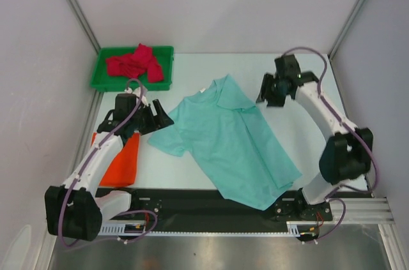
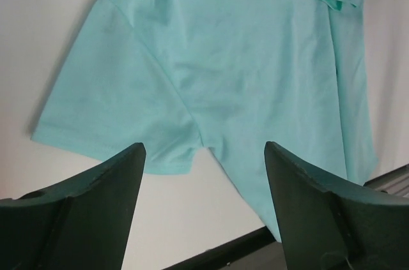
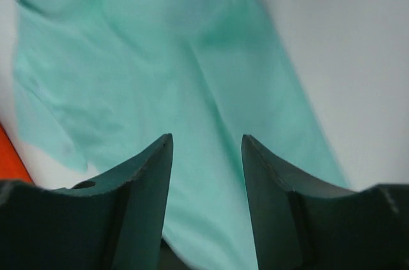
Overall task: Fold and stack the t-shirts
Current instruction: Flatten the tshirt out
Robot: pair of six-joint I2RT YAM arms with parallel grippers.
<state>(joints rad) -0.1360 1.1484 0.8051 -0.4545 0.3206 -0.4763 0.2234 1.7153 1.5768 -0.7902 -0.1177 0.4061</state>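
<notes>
Mint green t-shirt (image 1: 230,142) lies spread at the centre of the surface (image 1: 287,126). It runs diagonally, collar far-left, hem near-right by the arm bases. Its far-right shoulder area is folded over a bit. Orange t-shirt (image 1: 123,163) is flat at near left, partly under the left arm. Red t-shirt (image 1: 134,64) is bunched up in the green tray (image 1: 101,78) at the far left corner. Left claw (image 2: 203,147) hangs just beside the mint shirt's left sleeve, jaws wide, nothing btwn them. Right claw (image 3: 206,137) is at far right near the shoulder, jaws moderately apart, also holding nothing. Right wrist view is a bit blurred.
</notes>
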